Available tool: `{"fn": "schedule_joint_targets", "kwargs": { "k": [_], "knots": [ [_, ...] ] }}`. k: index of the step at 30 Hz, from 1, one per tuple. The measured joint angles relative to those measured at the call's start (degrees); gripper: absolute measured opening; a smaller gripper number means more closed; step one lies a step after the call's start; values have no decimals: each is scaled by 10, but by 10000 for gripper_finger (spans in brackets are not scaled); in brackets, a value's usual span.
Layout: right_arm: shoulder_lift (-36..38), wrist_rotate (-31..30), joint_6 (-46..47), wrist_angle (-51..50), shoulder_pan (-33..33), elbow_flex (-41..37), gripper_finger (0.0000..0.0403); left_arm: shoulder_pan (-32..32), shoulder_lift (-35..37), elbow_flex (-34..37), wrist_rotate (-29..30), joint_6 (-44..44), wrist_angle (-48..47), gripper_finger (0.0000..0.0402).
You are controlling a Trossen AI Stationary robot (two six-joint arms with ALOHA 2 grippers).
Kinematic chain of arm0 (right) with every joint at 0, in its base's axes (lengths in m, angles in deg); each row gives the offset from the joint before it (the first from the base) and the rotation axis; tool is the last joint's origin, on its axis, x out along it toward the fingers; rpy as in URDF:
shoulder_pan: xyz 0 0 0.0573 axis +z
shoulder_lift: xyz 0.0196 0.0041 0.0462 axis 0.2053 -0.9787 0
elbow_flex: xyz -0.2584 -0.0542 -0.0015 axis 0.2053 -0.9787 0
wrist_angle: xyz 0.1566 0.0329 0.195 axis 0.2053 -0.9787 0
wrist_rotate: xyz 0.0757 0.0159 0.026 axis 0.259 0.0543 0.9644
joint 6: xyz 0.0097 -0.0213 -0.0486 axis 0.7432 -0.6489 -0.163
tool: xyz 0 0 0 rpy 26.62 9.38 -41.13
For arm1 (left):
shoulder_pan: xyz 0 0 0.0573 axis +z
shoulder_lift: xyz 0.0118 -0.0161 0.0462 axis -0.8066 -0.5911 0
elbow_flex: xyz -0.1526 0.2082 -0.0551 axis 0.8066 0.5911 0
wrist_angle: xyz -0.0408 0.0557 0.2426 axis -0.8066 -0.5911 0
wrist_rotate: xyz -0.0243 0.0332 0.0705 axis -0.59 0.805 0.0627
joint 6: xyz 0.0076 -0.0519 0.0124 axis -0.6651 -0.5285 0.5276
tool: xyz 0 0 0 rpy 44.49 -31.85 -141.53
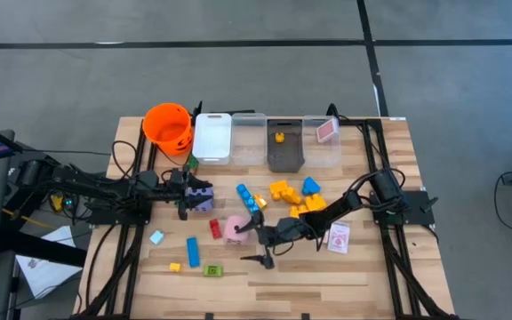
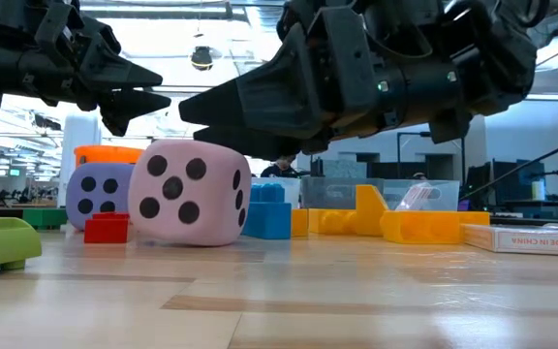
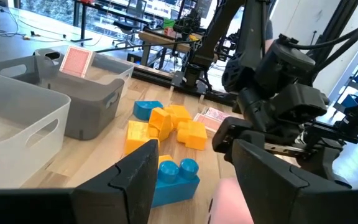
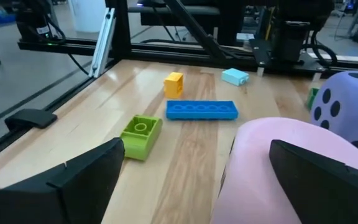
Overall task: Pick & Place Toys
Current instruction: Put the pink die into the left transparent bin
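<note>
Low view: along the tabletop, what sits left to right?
Green block → purple die → red block → pink die → blue block → yellow blocks → card.

The pink die (image 4: 278,168) is cut off by the right wrist picture's lower edge. Behind it the purple die (image 4: 347,109) runs off the side. In the low view, the orange bucket (image 2: 105,154) is mostly hidden behind the purple die.
</note>
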Motion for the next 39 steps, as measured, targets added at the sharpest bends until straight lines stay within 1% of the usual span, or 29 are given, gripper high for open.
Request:
{"fn": "schedule_joint_targets", "kwargs": {
  "k": [4,8,12,15,18,23,29,39],
  "knots": [
    [0,-14,-2,0,2,0,399,0,0,0,0,0,0,198],
    [17,-62,-27,-16,13,-2,399,0,0,0,0,0,0,198],
    [56,-124,-58,-27,27,0,399,0,0,0,0,-1,0,198],
    [72,-163,-67,-67,35,-1,399,0,0,0,0,-5,0,198],
    [76,-169,-61,-97,38,-1,400,0,0,0,0,-16,0,195],
    [55,-169,-20,-111,21,-1,400,0,0,0,0,-16,0,193],
    [57,-186,37,-133,0,-1,400,0,0,0,0,-16,0,193],
    [57,-173,42,-155,-1,0,400,0,0,0,0,-16,0,193]
  ]
}}
